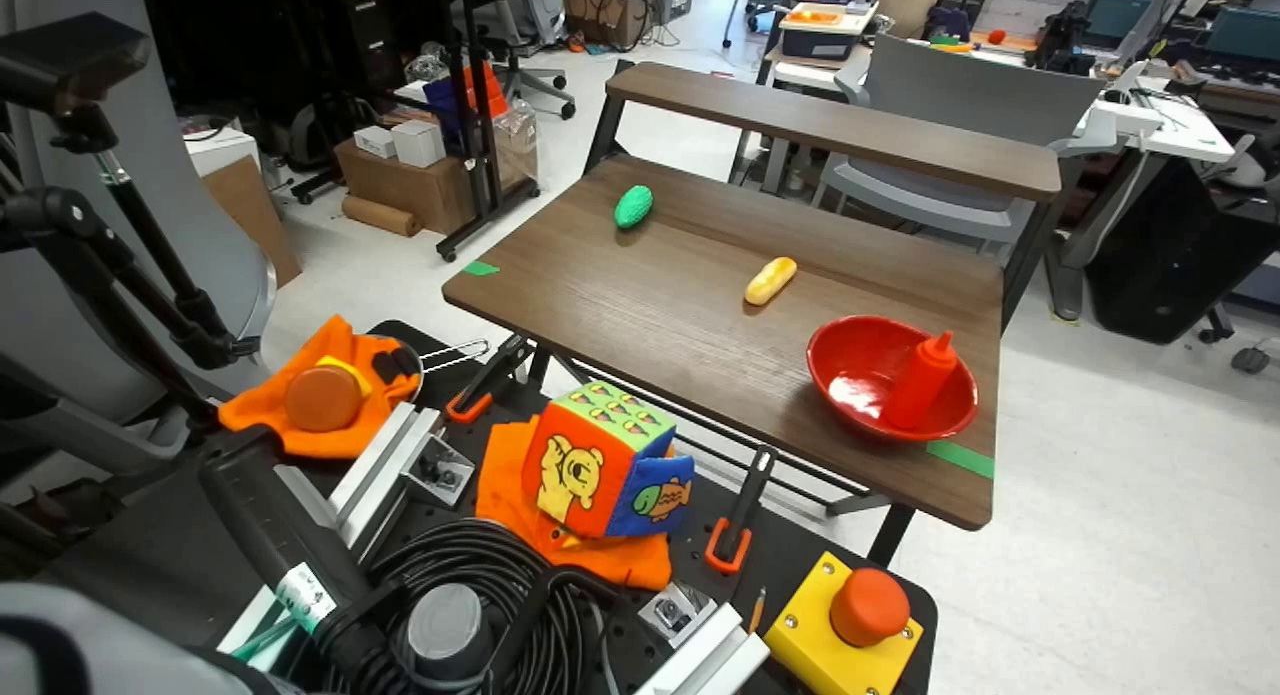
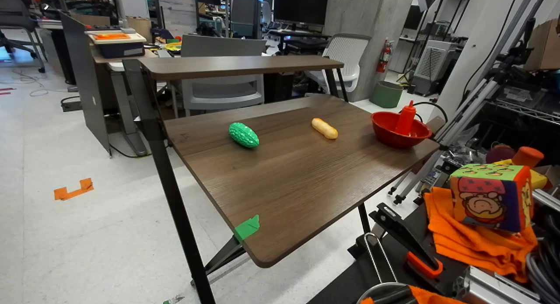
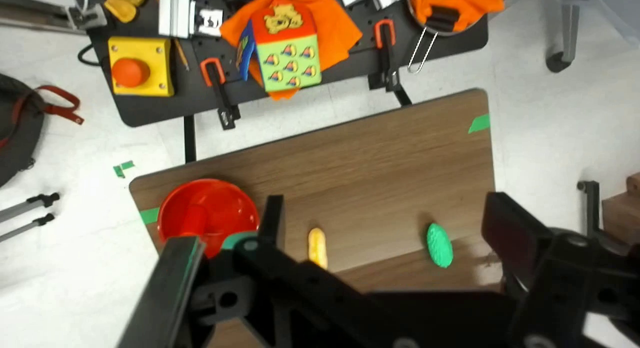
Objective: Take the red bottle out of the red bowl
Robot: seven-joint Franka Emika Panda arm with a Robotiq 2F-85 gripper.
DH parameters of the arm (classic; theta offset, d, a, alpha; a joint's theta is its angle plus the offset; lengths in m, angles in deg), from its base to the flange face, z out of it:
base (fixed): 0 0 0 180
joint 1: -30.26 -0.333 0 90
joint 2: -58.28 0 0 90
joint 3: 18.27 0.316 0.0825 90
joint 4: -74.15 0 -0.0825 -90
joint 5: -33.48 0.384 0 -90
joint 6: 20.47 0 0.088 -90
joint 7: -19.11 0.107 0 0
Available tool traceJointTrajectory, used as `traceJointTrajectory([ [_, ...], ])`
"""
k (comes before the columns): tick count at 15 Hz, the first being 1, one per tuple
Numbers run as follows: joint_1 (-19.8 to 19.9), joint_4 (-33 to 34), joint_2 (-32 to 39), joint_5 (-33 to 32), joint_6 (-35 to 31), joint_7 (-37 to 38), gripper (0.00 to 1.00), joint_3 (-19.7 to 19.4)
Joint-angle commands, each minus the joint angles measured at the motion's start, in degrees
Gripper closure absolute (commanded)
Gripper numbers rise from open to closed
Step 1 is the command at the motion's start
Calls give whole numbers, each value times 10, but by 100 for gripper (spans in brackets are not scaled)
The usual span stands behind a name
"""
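The red bottle (image 1: 914, 385) stands nozzle up inside the red bowl (image 1: 850, 360), seemingly off centre; whether it is plumb or leans slightly, I cannot tell. Extraction is not yet done. The bowl sits near a corner of the wooden table (image 1: 690, 320), with a yellow roll (image 1: 771, 281) and a green toy vegetable (image 1: 633, 206) lying apart from it. Neither exterior view shows the gripper (image 3: 382, 220); the wrist view does, and there its jaws stand wide, with nothing held between them. In that view the bowl lies to the side of the gap, partly hidden by one jaw, which also covers part of the bottle. Standing here, I judge the step in hand to be the approach. Recommended: bring the gripper across until the bottle, not merely the bowl, sits midway in the gap, and only then descend. Turn it so that both jaws pass down inside the wall; a jaw landing on the rim could tip or drag the bowl. Grip the broad body below the shoulder, since the tapering nozzle would likely give a poor hold. Close gently: the bottle is probably soft and may squash or slip. Lift straight up until its base clears the rim, and only then carry it sideways. Throughout, stay clear of the raised shelf (image 1: 835, 125) along one long edge of the table.
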Motion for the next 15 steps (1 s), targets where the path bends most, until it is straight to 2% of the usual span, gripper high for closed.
traceJointTrajectory([
  [1, 21, 7, 83, -19, -111, -81, 0, -62],
  [5, 34, 21, 193, 0, -215, -140, 0, -112],
  [9, 35, 27, 294, 4, -315, -169, 0, -120],
  [12, 40, 47, 367, 0, -350, -178, 0, -114],
  [15, 49, 75, 430, -2, -351, -176, 0, -109],
])
